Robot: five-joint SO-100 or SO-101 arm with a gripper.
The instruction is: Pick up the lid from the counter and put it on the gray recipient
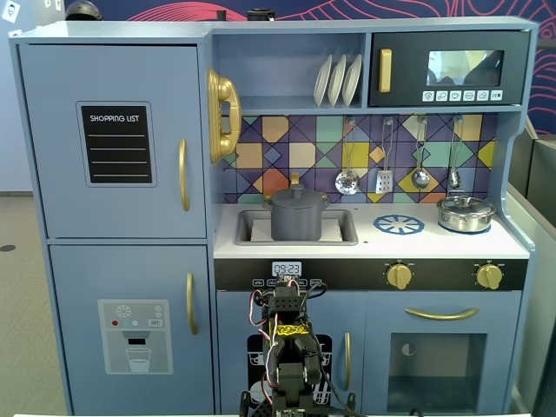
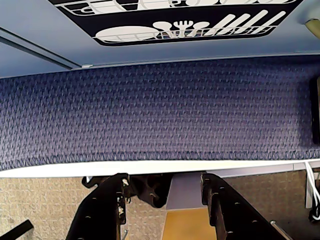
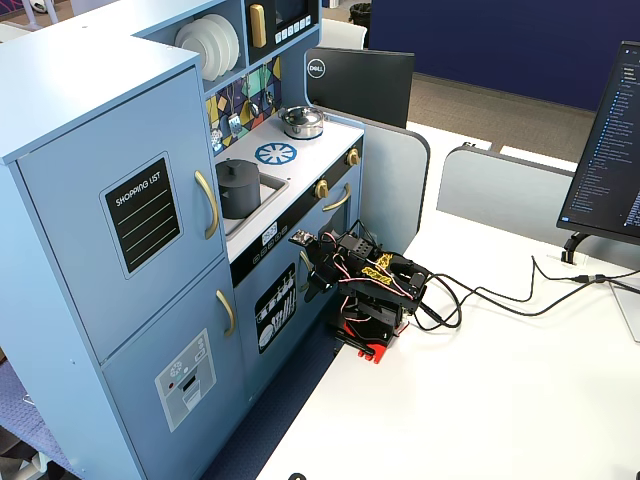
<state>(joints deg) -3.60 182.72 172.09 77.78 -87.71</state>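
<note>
Front fixed view, left to right. Fridge doors [image 1: 113, 139] fill the left side, shut, not part of the job. Next the sink [image 1: 295, 228] set into the counter [image 1: 373, 243]. The gray pot [image 1: 296, 215] stands upright in the sink, and the lid [image 1: 296, 193] sits flat on its rim, knob up, looks centred and level. So nothing dark and round lies loose on the counter; judged from this, the lid is already where the task wants it. Right of the sink a blue burner print [image 1: 399, 225], bare. Further right the silver pot [image 1: 466, 213] with its own shiny lid, near the counter's right end, well apart from the gray pot; a distractor.

Arm [image 1: 291, 347] is folded low in front of the cabinet, below counter level, under the clock panel. The side fixed view shows the same: arm [image 3: 370, 290] tucked on the white table [image 3: 500, 400] beside the kitchen front, gray pot [image 3: 238, 188] up in the sink, far from it. Reads like a rest pose, parked clear of the counter.

Wrist view: gripper [image 2: 165, 200] points down at carpet [image 2: 160, 110] and the table edge, cabinet front above. Jaws stand apart with a clear gap, nothing between them. Claw empty.
</note>
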